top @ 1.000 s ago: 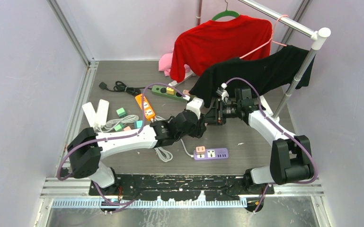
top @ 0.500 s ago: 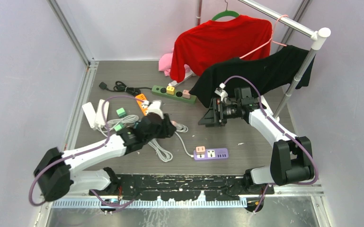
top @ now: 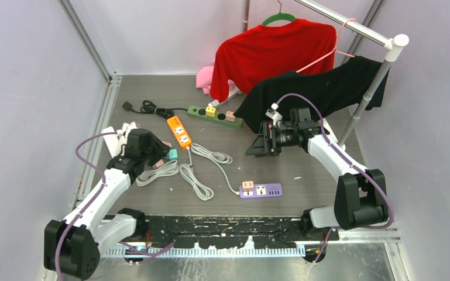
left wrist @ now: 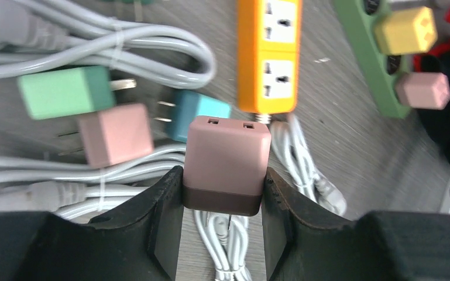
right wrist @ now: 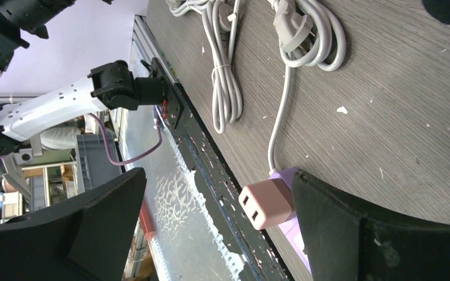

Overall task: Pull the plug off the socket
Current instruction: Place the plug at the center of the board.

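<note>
My left gripper (left wrist: pixel 222 196) is shut on a dusty-pink plug (left wrist: pixel 227 159), its prongs hanging free above white cords. In the top view that gripper (top: pixel 152 152) hovers over the left pile of loose plugs: green (left wrist: pixel 67 92), pink (left wrist: pixel 114 134) and teal (left wrist: pixel 202 111). The orange socket strip (top: pixel 179 131) lies just to its right. My right gripper (top: pixel 257 145) stands open and empty in mid-air at centre right. Between its wide-apart fingers (right wrist: pixel 339 222) the right wrist view shows another pink plug (right wrist: pixel 267 203) seated in the purple socket strip (top: pixel 267 190).
A green strip (top: pixel 213 116) at the back carries a yellow plug (top: pixel 210 110) and a pink plug (top: pixel 230 116). White cords (top: pixel 196 175) coil mid-table, a black cable (top: pixel 146 108) lies back left. Red and black shirts hang on a rack (top: pixel 363 99) at the right.
The left arm swung from the middle near the green strip to the left pile, carrying the pink plug. The right gripper went from shut to open and stayed in place.
</note>
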Controlling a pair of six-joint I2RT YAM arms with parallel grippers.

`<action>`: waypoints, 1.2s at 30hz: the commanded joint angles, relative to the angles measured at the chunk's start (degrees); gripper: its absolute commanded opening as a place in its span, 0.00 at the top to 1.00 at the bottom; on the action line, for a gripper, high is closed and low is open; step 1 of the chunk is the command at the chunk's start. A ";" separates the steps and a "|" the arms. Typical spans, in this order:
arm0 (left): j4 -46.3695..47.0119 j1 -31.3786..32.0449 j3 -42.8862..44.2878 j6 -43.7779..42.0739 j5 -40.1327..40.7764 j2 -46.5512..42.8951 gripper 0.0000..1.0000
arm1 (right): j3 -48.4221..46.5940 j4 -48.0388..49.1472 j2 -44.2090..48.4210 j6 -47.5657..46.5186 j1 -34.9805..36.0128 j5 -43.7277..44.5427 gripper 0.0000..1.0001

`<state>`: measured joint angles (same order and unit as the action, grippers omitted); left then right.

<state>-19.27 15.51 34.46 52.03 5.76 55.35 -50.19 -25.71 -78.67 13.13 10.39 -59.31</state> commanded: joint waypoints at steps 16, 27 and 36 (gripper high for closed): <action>-11.19 -3.89 18.19 0.61 10.66 21.89 0.32 | -2.45 -0.64 1.91 -2.63 0.14 0.51 0.00; -11.76 -4.40 18.22 -1.51 5.55 15.91 0.29 | -2.76 -1.87 2.74 -5.43 0.13 0.51 0.01; 11.46 -4.32 4.47 -3.97 -21.07 0.00 0.31 | -3.08 -3.84 4.83 -10.57 0.15 1.06 0.00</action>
<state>-22.70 11.49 43.27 49.23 -0.01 59.64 -50.39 -28.91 -76.51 6.42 10.39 -58.08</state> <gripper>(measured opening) 0.690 0.993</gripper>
